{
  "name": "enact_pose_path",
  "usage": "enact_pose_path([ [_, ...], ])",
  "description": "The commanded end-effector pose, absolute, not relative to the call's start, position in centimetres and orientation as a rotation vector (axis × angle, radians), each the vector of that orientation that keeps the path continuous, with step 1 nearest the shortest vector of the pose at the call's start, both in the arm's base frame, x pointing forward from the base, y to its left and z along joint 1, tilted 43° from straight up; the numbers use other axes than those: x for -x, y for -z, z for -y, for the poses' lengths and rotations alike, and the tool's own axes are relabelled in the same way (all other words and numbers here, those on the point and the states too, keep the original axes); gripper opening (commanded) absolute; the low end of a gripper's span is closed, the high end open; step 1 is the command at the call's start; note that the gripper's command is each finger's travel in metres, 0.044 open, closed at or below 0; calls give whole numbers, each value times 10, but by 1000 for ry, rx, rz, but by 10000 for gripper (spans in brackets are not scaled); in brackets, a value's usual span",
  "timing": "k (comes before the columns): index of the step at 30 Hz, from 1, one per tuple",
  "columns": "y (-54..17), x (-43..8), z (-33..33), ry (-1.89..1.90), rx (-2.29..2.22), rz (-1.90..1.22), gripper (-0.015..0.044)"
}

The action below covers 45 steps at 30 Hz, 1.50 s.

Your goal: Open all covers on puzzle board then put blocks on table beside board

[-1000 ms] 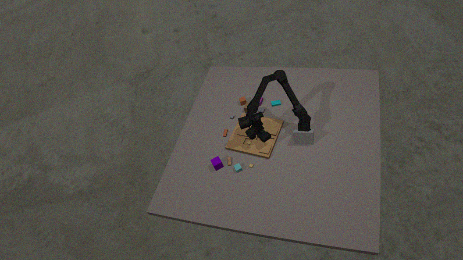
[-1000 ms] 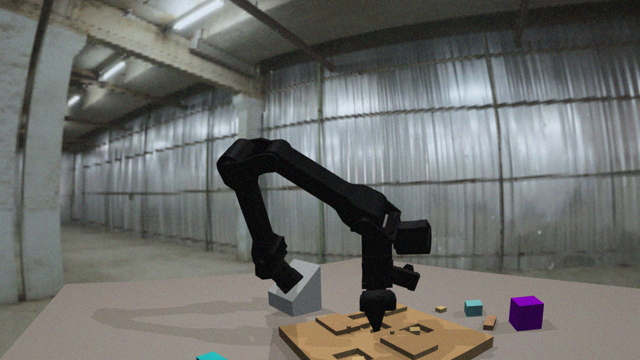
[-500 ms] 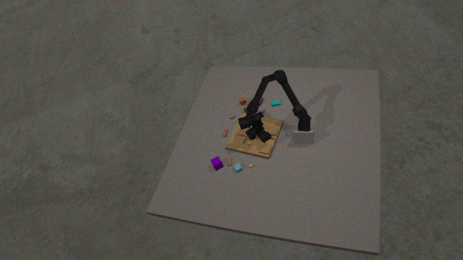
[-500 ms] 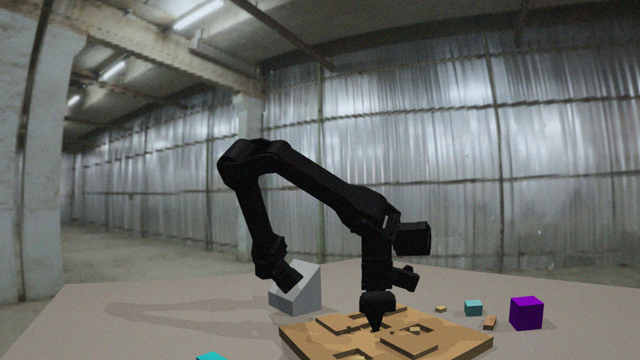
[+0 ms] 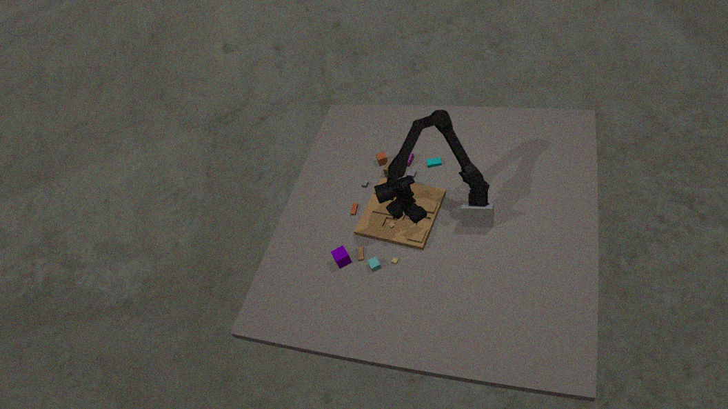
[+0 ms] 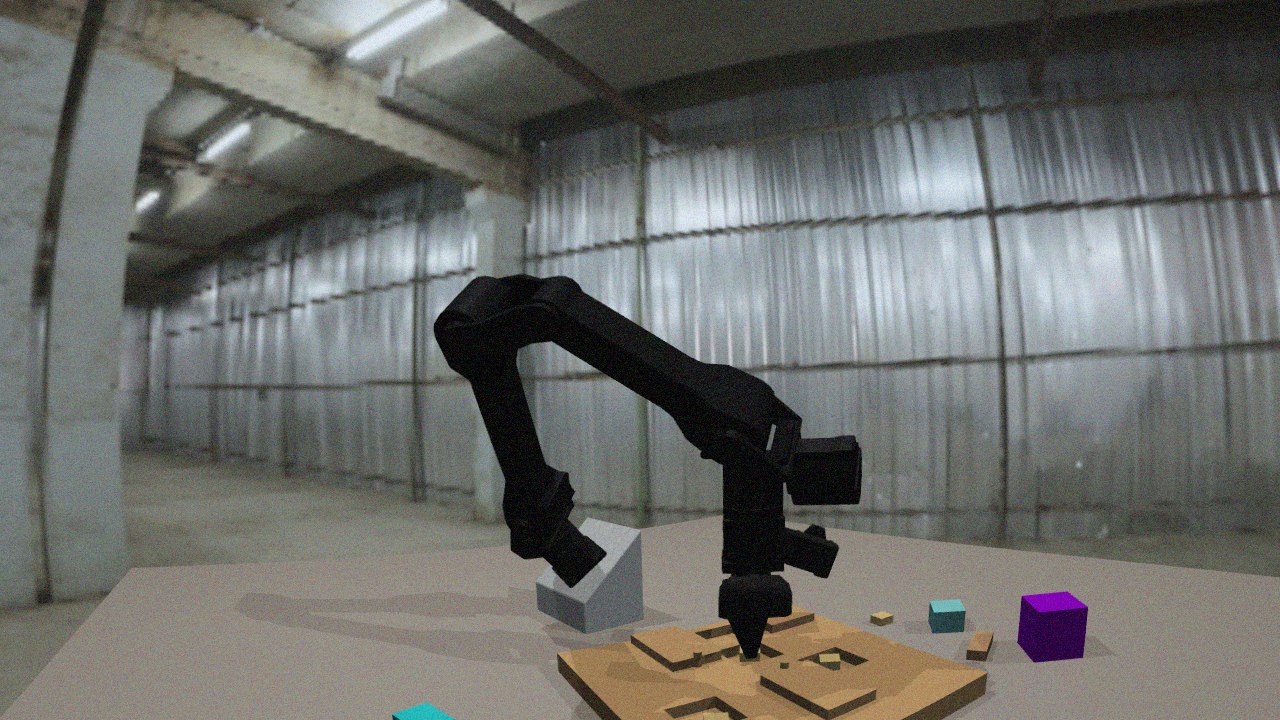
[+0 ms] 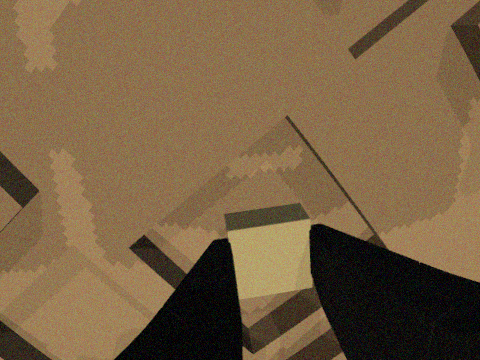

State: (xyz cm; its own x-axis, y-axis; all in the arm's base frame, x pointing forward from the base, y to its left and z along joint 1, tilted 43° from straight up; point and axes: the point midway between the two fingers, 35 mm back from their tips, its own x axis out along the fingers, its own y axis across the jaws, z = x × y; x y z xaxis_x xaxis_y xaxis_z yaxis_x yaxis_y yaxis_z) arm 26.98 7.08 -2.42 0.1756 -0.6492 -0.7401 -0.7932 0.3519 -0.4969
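Note:
The wooden puzzle board [image 5: 371, 227] [image 6: 948, 677] lies on the table. My gripper [image 6: 750, 651] [image 7: 268, 248] points down over its middle and is shut on a pale yellow block [image 7: 272, 265], one finger on each side, low at its well. Another yellow block [image 5: 391, 225] [image 6: 830, 659] sits in an uncovered well. A third yellow block [image 6: 716, 715] shows in the near well in the exterior view. Raised flat covers stand beside the wells: a left cover [image 6: 666, 646], a front cover [image 6: 816, 691] and a back cover [image 6: 791, 620]. The arm hides part of the board in the top view.
Beside the board lie a small yellow block [image 5: 394, 260] [image 6: 881, 617], a teal cube [image 5: 373, 264] [image 6: 946, 617], a brown bar [image 5: 360, 253] [image 6: 980, 645], a purple cube [image 5: 340, 257] [image 6: 1052, 628], a red bar [image 5: 353, 209], an orange block [image 5: 382, 158] and a cyan block [image 5: 434, 162] [image 6: 423, 712].

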Motion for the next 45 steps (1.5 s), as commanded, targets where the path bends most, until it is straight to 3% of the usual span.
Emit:
enact_pose_path([
  [1,19,-270,-77,-166,1347,-1527,80],
  [45,-38,-254,-127,-169,1350,-1532,80],
])
